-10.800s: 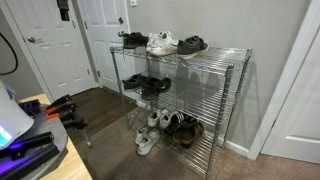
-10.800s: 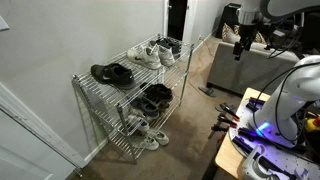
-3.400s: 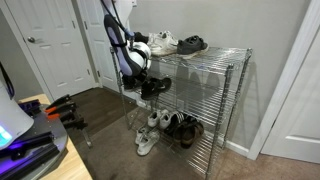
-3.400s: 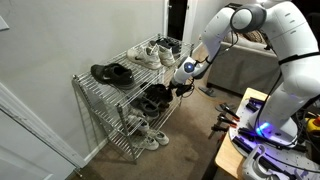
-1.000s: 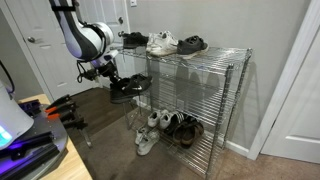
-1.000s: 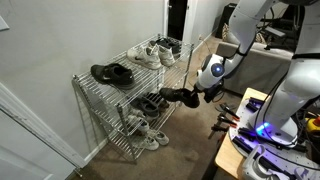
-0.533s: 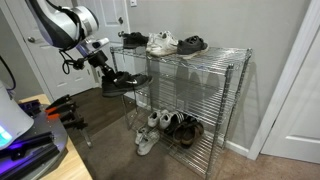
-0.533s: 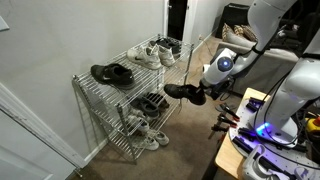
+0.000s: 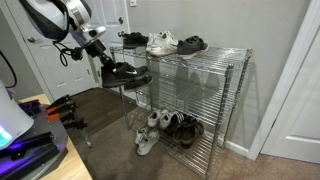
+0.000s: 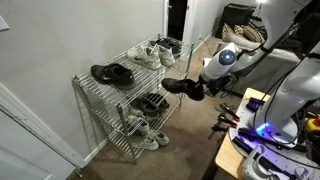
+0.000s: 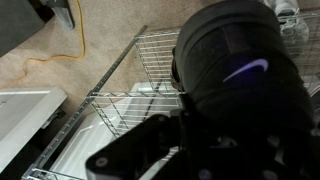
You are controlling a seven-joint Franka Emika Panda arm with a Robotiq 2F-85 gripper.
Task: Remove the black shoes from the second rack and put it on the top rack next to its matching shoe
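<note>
The black shoe [image 9: 128, 73] hangs in the air beside the end of the chrome shelving, just below top-rack height, with my gripper [image 9: 108, 62] shut on its heel end. Both also show in an exterior view, shoe [image 10: 178, 87] and gripper [image 10: 197, 90]. The matching shoe [image 9: 133, 40] lies at the near end of the top rack [image 9: 215, 55], next to white sneakers [image 9: 162, 43]. The second rack [image 9: 195, 95] lies below. In the wrist view the shoe [image 11: 240, 70] fills most of the frame over my dark fingers [image 11: 140, 145].
A brown-grey shoe [image 9: 192, 44] sits on the top rack's far end. Dark shoes [image 10: 152, 100] lie on the second rack. White sneakers [image 9: 148, 135] and dark shoes [image 9: 185, 128] fill the lowest tier. A white door [image 9: 55, 50] stands behind the arm; a cluttered desk [image 9: 30, 140] lies nearby.
The arm has come down to the black shoe and taken hold of it. The grip has closed.
</note>
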